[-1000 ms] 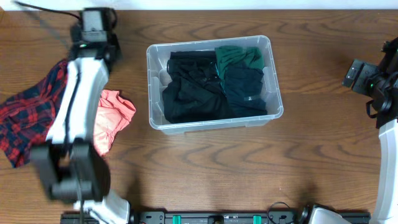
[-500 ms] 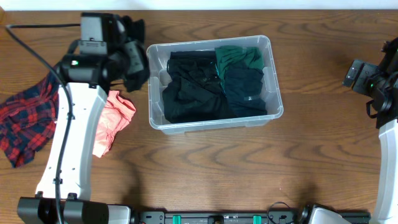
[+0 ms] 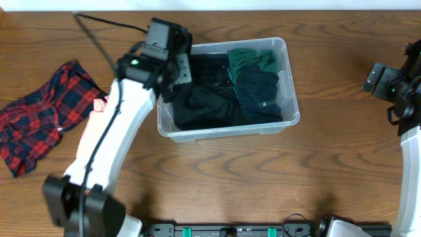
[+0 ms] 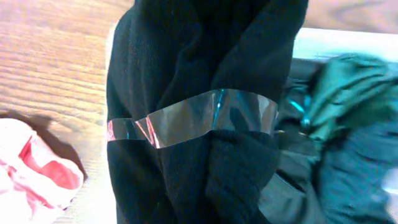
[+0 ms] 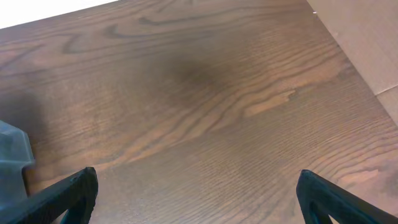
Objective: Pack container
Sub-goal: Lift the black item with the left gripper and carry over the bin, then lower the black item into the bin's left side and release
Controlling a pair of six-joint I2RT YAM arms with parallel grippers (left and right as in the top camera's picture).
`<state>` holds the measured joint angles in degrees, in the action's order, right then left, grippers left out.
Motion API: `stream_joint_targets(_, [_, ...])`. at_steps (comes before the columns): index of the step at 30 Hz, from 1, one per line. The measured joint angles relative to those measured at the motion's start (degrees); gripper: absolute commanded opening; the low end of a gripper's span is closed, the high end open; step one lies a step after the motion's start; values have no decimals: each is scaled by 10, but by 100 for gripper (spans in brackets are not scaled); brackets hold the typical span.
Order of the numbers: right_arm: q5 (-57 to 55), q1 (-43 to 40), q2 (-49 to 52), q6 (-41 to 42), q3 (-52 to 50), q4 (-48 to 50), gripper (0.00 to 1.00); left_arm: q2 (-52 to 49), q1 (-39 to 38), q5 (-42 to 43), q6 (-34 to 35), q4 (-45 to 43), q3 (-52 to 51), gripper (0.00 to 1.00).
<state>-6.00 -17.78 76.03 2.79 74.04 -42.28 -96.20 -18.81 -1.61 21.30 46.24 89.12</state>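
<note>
The clear plastic container (image 3: 289, 99) stands at the table's centre with black clothes (image 3: 204, 99), a green garment (image 3: 250, 60) and a dark navy one (image 3: 260, 92) inside. My left gripper (image 3: 175, 68) is over its left rim, shut on a black garment (image 4: 186, 68) that hangs down and fills the left wrist view. The jaws are hidden by the cloth, and a shiny clear band (image 4: 186, 121) crosses the garment. My right gripper (image 3: 380, 78) is open and empty at the far right, its fingers (image 5: 196, 199) above bare wood.
A red plaid shirt (image 3: 46, 118) lies at the left. A pink garment (image 3: 100, 105) beside it is mostly hidden by my left arm; it also shows in the left wrist view (image 4: 31, 174). The table's right edge (image 5: 348, 56) is near the right gripper.
My left arm has swung right from the pile of clothes to the container's left rim, carrying the black garment. The plaid shirt has not shifted. The right arm has not moved.
</note>
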Motion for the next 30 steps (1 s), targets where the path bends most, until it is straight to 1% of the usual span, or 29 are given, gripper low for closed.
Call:
stream_joint_targets(8, [0,0,0,0,0,0,99,-105,-7,-10,15,-55,0,6])
stream_joint_targets(13, [0,0,0,0,0,0,99,-141,-15,-17,28,-45,0,6])
stream_joint_targets(26, [0,0,0,0,0,0,99,-146,-49,-65,30,-5,1,6])
stream_joint_targets(28, [0,0,0,0,0,0,99,-145,-53,-69,29,3,1,7])
stream_joint_targets(29, [0,0,0,0,0,0,99,-145,-54,-72,28,5,1,11])
stream_joint_targets(30, [0,0,0,0,0,0,99,-145,-56,-75,27,8,1,17])
